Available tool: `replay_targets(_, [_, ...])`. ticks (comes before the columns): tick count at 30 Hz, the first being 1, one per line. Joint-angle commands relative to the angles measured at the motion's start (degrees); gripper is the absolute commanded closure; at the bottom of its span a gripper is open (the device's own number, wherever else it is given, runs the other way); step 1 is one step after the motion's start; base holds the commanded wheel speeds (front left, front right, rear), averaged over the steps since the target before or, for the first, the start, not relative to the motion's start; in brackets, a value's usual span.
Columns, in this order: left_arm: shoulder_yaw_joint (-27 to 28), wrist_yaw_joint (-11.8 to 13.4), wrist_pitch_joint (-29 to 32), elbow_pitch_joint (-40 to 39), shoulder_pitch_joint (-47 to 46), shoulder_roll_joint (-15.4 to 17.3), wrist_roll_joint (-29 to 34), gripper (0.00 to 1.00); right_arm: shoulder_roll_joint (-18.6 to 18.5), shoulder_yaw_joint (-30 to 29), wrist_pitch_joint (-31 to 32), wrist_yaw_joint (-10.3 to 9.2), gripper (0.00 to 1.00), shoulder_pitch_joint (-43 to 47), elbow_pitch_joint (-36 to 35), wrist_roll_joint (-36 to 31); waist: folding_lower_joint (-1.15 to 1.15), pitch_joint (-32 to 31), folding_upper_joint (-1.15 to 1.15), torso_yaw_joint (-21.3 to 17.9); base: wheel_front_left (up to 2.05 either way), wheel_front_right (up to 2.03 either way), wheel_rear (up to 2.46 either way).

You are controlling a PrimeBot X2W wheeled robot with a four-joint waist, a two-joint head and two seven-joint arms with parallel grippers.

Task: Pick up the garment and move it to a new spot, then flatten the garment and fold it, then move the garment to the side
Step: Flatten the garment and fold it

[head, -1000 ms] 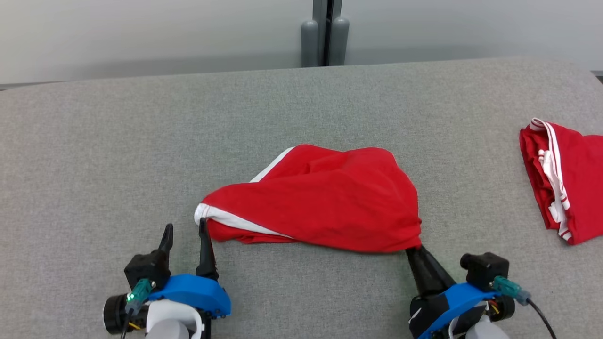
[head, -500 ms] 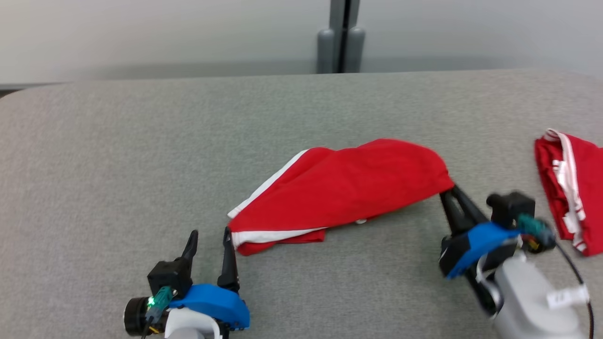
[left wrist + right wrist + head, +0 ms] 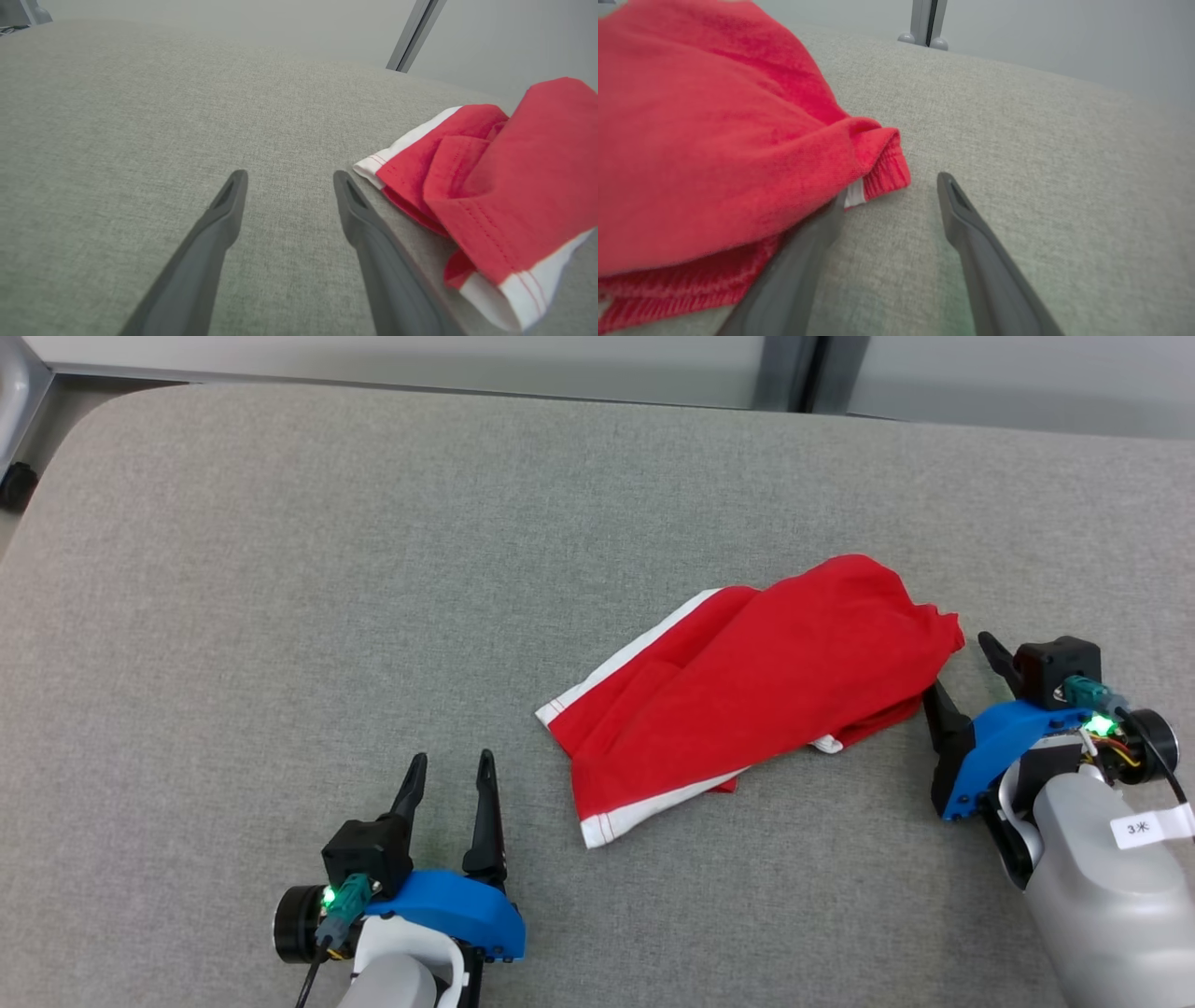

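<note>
The garment (image 3: 756, 686) is a pair of red shorts with white trim, lying bunched and folded over itself on the grey table (image 3: 280, 569), right of centre. My right gripper (image 3: 957, 665) stands open at its right end, with its left finger (image 3: 803, 252) tucked against the waistband edge and nothing clamped. The red cloth (image 3: 714, 130) covers the left of the right wrist view. My left gripper (image 3: 451, 761) is open near the table's front, a little left of the white hem. In the left wrist view the shorts (image 3: 504, 186) lie just right of the open left gripper (image 3: 289, 175).
The table's rounded far-left corner (image 3: 84, 420) drops off to the floor, where a dark caster (image 3: 14, 485) shows. A grey post (image 3: 794, 373) stands behind the far edge. Bare grey cloth stretches to the left of the shorts and beyond them.
My right gripper has opened and let go of the shorts' corner, and the cloth has dropped onto the table. The camera has turned, so the whole picture has shifted. The left gripper stays open.
</note>
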Motion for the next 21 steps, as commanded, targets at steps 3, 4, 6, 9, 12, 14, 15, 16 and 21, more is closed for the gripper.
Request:
replay_targets(3, [1.18, -0.23, 0.01, -1.10, 0.98, -0.05, 0.64, 0.00, 0.77, -1.28, -0.68, 0.01, 0.00, 2.40, -2.26, 0.46, -0.02, -1.82, -0.02, -1.95, 0.00, 0.00, 0.00])
replay_targets(4, [1.33, -0.41, 0.01, -1.50, 1.17, -0.03, 0.79, 0.00, 0.95, -1.94, -0.67, 0.01, 0.00, 3.62, -4.12, 0.96, -0.02, -2.26, -0.02, -2.55, 0.00, 0.00, 0.00])
replay_targets(6, [1.71, -0.98, 0.00, -2.49, 1.70, -0.02, 1.23, 0.00, 1.48, -3.26, -0.66, 0.01, 0.00, 6.75, -8.19, 2.18, -0.02, -3.40, -0.02, -3.83, 0.00, 0.00, 0.00])
replay_targets(9, [0.88, -2.67, 0.00, -3.54, 2.94, -0.02, 1.14, 0.00, 2.54, -5.13, -0.69, 0.01, 0.00, 12.34, -13.03, 4.26, -0.02, -5.43, -0.02, -5.38, 0.00, 0.00, 0.00])
replay_targets(12, [0.07, -4.77, 0.00, -3.59, 4.28, 0.00, 0.17, 0.00, 3.57, -5.78, -0.69, 0.01, 0.00, 17.54, -15.78, 5.08, -0.02, -7.71, -0.02, -6.58, 0.00, 0.00, 0.00])
replay_targets(14, [-0.80, -6.08, 0.00, -3.45, 5.50, 0.02, -1.07, 0.00, 4.37, -6.17, -0.69, 0.01, 0.00, 20.36, -16.69, 5.65, -0.02, -8.91, -0.02, -7.20, 0.00, 0.00, 0.00])
replay_targets(15, [-1.42, -6.81, 0.00, -2.92, 6.15, 0.02, -1.31, 0.00, 4.73, -6.48, -0.69, 0.01, 0.00, 21.52, -17.00, 5.89, -0.02, -9.47, -0.02, -7.43, 0.00, 0.00, 0.00])
replay_targets(16, [-1.96, -7.48, 0.00, -2.36, 6.67, -0.04, -1.91, 0.00, 5.05, -6.64, -0.69, 0.01, 0.00, 22.50, -17.38, 5.81, -0.02, -9.90, -0.02, -7.61, 0.00, 0.00, 0.00])
replay_targets(21, [-4.63, -9.75, 0.00, 1.84, 8.07, 0.03, -5.66, 0.00, 6.43, -7.11, -0.70, 0.01, 0.00, 25.37, -18.13, 5.62, -0.02, -10.94, -0.02, -8.06, 0.00, 0.00, 0.00])
